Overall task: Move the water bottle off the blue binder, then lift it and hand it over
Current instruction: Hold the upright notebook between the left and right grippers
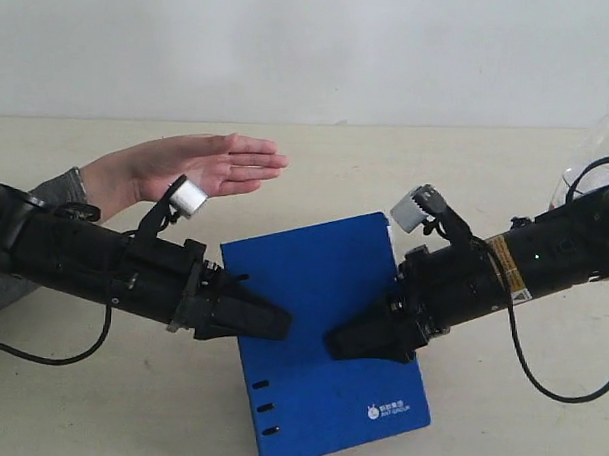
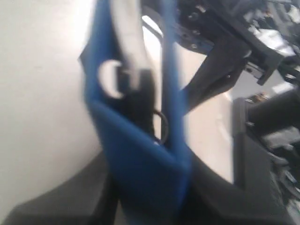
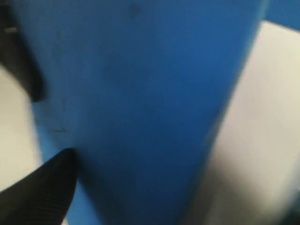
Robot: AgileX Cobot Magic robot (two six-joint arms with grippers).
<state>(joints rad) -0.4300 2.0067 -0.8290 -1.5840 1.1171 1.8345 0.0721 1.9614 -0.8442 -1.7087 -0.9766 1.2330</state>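
Observation:
The blue binder [image 1: 317, 289] is held slanted above the table between both arms, its white logo at the near right corner. My left gripper [image 1: 276, 322] is shut on its left edge; in the left wrist view the binder [image 2: 140, 154] fills the gap between the dark fingers, with a metal ring showing. My right gripper [image 1: 338, 344] reaches over the right edge and is closed on the binder [image 3: 140, 93], with one black finger [image 3: 42, 192] in sight. The water bottle [image 1: 592, 148], clear with a red cap, stands off the binder at the far right, behind the right arm.
A person's open hand [image 1: 201, 169] is held out, palm up, at the back left above the left arm. Black cables trail from both arms onto the beige table [image 1: 477, 434]. A white wall stands behind.

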